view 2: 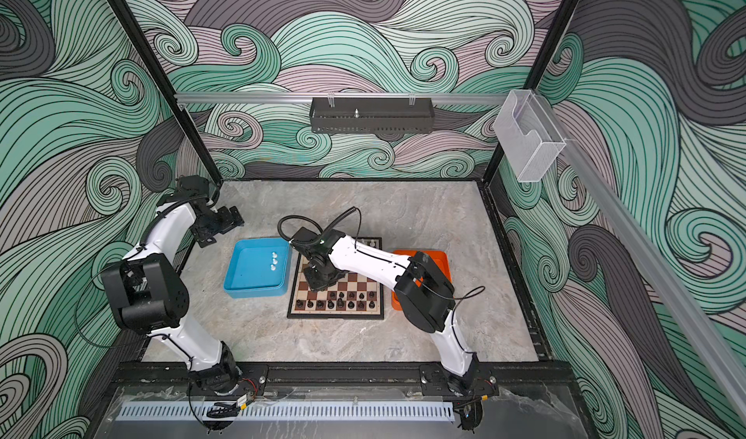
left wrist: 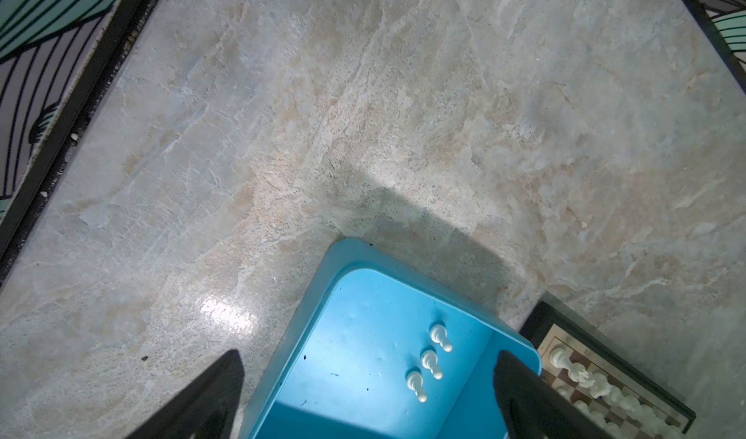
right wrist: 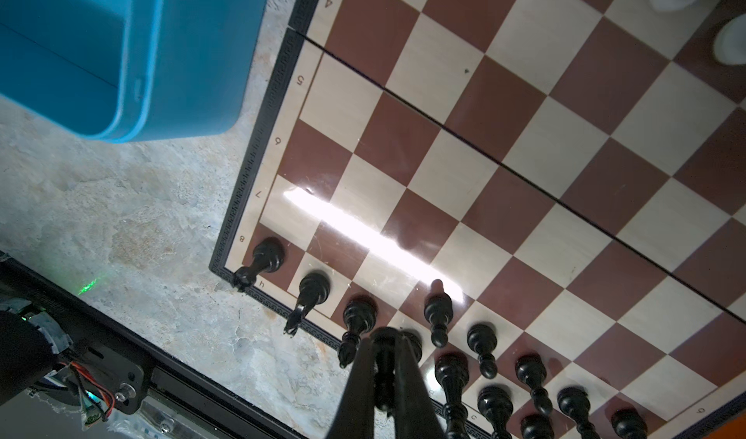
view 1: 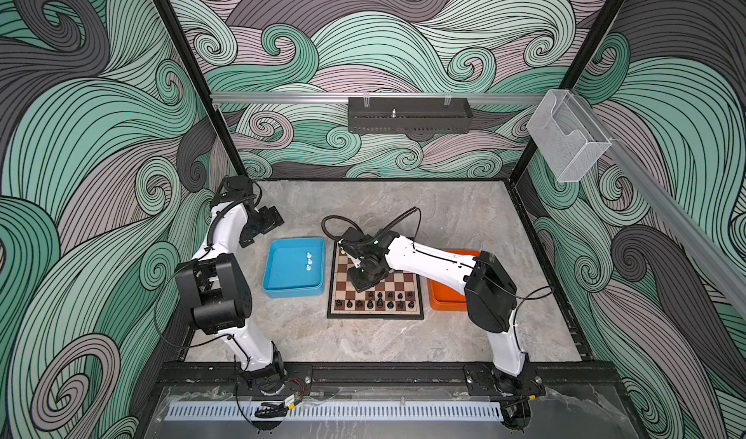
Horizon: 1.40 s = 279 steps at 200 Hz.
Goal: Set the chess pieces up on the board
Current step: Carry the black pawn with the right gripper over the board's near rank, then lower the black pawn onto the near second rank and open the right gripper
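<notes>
Blue tray (view 1: 274,280) sits just left of board (view 1: 405,280), three white pawns (view 1: 309,261) in it. Orange tray (view 1: 444,300) right of board, half hidden under my right arm (view 1: 428,259) (arm blocks board's far rows in both top views too). Marble-look tabletop (view 1: 363,348), swirly green-grey walls (view 1: 101,134). Black pieces (view 1: 379,300) upright on two near rows, white pieces (left wrist: 597,384) at far edge. Right gripper (right wrist: 385,340) pinching black piece (right wrist: 384,376) over board's left side. Left gripper (left wrist: 367,354) spread wide, hovering by blue tray's far corner.
</notes>
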### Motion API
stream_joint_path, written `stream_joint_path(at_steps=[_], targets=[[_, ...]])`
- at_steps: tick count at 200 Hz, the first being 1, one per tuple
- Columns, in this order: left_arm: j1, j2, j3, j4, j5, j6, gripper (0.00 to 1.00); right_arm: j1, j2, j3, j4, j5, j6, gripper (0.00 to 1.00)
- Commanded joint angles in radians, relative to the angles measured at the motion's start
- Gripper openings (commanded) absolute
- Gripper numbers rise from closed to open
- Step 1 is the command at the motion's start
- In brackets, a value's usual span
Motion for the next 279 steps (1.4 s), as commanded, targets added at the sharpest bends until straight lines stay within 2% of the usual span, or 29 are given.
stream_joint_path(at_steps=[1, 279], targets=[[0.003, -0.008, 0.002, 0.002, 0.027, -0.014, 0.99, 0.001, 0.029, 0.026, -0.016, -0.013, 0.011, 0.09], [0.003, 0.009, -0.001, 0.005, 0.057, -0.017, 0.99, 0.004, 0.126, 0.056, -0.022, -0.047, 0.026, 0.12]])
